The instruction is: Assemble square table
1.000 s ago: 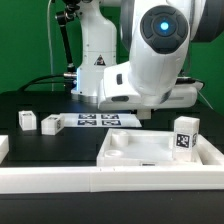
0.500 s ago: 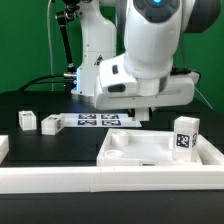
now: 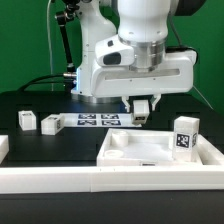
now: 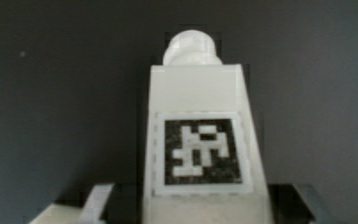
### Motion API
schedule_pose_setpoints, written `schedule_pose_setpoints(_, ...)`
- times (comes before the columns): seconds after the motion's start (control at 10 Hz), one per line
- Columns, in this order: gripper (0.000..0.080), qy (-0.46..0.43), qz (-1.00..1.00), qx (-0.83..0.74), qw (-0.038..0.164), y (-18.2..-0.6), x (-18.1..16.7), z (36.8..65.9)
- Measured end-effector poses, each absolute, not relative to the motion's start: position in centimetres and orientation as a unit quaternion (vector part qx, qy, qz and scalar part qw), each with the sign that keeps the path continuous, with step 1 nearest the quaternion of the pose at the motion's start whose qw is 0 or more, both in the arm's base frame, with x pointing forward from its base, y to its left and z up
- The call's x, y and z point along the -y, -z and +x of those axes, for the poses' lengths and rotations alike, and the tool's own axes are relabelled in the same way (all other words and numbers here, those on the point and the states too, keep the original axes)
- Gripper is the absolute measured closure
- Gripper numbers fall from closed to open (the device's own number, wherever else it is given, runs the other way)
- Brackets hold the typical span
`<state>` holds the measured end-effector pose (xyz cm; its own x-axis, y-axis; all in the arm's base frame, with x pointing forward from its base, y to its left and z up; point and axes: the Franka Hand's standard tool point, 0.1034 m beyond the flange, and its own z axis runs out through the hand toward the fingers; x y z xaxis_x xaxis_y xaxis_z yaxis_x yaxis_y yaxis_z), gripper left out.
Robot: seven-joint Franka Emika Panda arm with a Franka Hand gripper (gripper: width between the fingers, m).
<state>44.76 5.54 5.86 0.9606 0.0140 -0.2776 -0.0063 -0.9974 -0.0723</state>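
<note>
The end effector (image 3: 140, 105) sits just right of centre in the exterior view, below the arm's white wrist, its jaws at a narrow setting and closed on a short white leg (image 3: 143, 110). In the wrist view this held leg (image 4: 197, 120) runs lengthwise away from the camera, its black-and-white tag (image 4: 201, 150) facing the lens, a finger (image 4: 94, 200) on either side, and the dark worktop (image 4: 51, 90) behind it. Whether the leg's far end touches anything cannot be told. The square tabletop slab (image 3: 135, 152), rim up, lies in the lower right of the exterior view, with a second leg (image 3: 185, 137) standing upright at its right side, tag forward. Two more legs (image 3: 26, 120) (image 3: 51, 123) rest side by side on the worktop at the exterior view's left, apart from the slab. The marker board (image 3: 95, 121) lies flat between them and the end effector. A long white border rail (image 3: 60, 182) crosses the bottom of the frame.
</note>
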Motion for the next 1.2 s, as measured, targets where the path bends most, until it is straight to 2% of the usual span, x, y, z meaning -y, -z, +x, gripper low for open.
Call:
schedule_pose_setpoints(0.1, 0.0509, -0.106, -0.994, 0.002, 0.033, -5.9, -5.4, 44.8)
schedule_pose_setpoints(0.2, 0.0509, -0.082, -0.996, 0.011, 0.028, -6.6, -5.2, 45.4)
schedule_pose_setpoints(0.4, 0.0509, -0.035, -0.999, 0.015, 0.031, -9.1, -4.9, 47.4)
schedule_pose_setpoints(0.6, 0.0509, 0.029, -0.999, 0.014, 0.028, -10.5, -4.8, 49.4)
schedule_pose_setpoints(0.8, 0.0509, 0.093, -0.995, 0.01, 0.016, -9.7, -4.2, 48.7)
schedule_pose_setpoints(1.0, 0.0509, 0.111, -0.993, 0.029, 0.006, -8.7, -3.9, 48.9)
schedule_pose_setpoints(1.1, 0.0509, 0.1, -0.994, 0.043, 0.006, -8.6, -3.7, 49.1)
schedule_pose_setpoints(1.2, 0.0509, 0.094, -0.994, 0.053, 0.009, -9.6, -3.6, 50.2)
